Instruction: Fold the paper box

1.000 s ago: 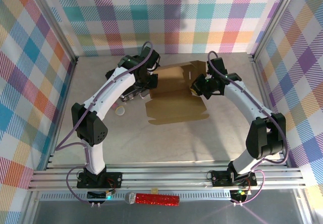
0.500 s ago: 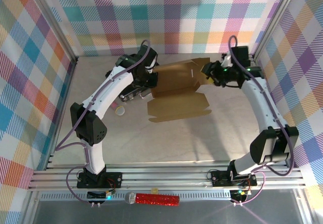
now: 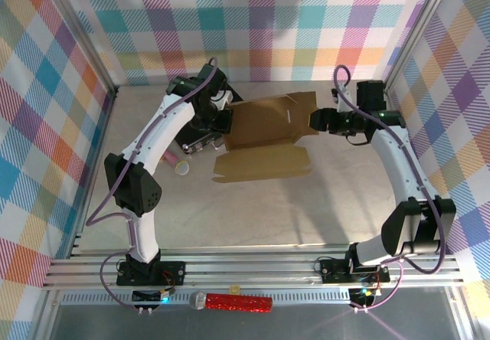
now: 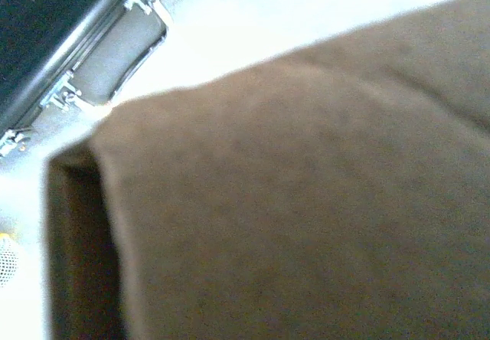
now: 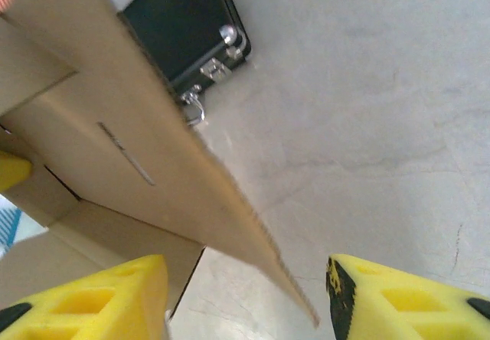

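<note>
White arms (image 3: 155,137), black joints (image 3: 132,191) (purple cables (image 3: 89,219)).

You can read no text, label, brand, number or sign in these views, neither on the paper box (image 3: 264,125) nor on the black case (image 5: 180,30) at upper left.

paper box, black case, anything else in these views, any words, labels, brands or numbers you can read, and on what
None: no word, label, brand or number can be read in any view.
paper box: plain brown, no print, just a thin slit.
black case: no lettering seen; blurred in the left wrist view.
</note>
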